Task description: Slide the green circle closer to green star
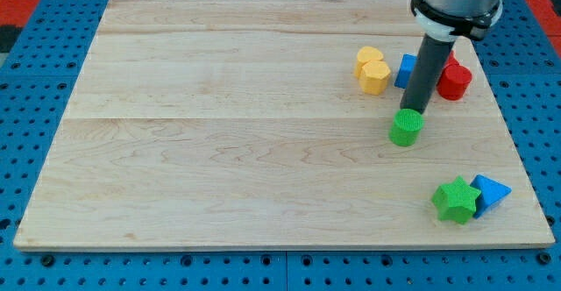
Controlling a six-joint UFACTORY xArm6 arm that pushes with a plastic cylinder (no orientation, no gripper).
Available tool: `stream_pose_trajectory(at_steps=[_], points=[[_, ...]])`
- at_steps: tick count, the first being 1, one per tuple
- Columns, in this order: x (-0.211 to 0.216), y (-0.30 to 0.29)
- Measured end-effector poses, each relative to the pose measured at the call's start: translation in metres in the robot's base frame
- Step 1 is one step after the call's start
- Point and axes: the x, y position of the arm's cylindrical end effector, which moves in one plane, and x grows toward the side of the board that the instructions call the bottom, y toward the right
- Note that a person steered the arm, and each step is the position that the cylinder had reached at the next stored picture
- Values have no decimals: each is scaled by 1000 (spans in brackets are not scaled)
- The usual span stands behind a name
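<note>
Green is what you want to watch: the green circle sits on the wooden board, up and to the view's left of the green star, with a clear stretch of bare wood between the two. So, as far as you can judge, the job is only begun; the circle has most of its way to the star left to travel. My tip stands at the circle's upper edge, touching or very nearly touching it, on the side away from the star, which looks like a fair place to push from. It is a plain rod and holds nothing. Just beside the star, to its right, lies a blue triangle. Above the circle you see a blue block partly behind the rod, a red block to its right and two yellow blocks to its left
</note>
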Motion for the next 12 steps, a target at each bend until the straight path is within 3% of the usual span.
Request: stream_pose_trajectory(at_steps=[3,6,12], points=[[4,-45],[12,-18],[58,-17]])
